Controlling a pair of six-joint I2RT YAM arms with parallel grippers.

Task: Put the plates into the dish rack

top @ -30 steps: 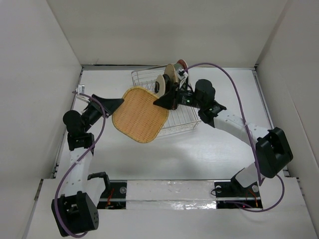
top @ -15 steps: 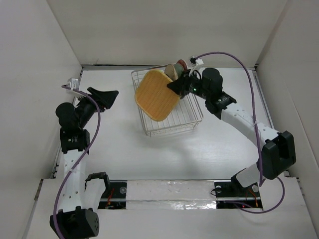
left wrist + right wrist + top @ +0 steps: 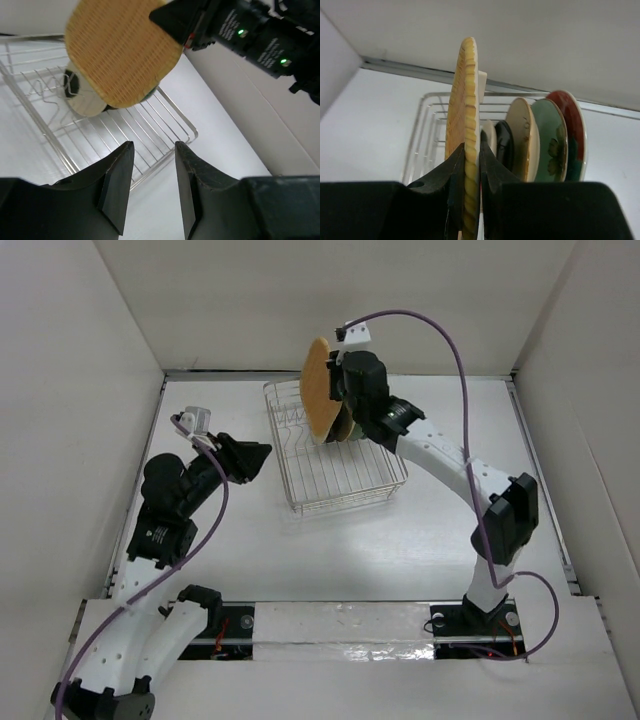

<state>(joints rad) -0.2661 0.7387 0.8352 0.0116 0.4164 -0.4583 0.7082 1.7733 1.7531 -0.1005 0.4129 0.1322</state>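
Showing a white table (image 3: 430,540) boxed by plain white walls (image 3: 60,440), with the rack (image 3: 345,480) at upper centre; the right gripper (image 3: 471,150) clamps the orange plate (image 3: 318,390) upright above the plates (image 3: 547,145) standing in the rack, while the left gripper (image 3: 153,146), centre left, hangs parted and empty.

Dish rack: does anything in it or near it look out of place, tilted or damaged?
Nothing looks damaged or spilled. The other plates stand upright in a row in the dish rack. Only the orange plate is not seated yet: the right pincer holds it on edge above the rack.
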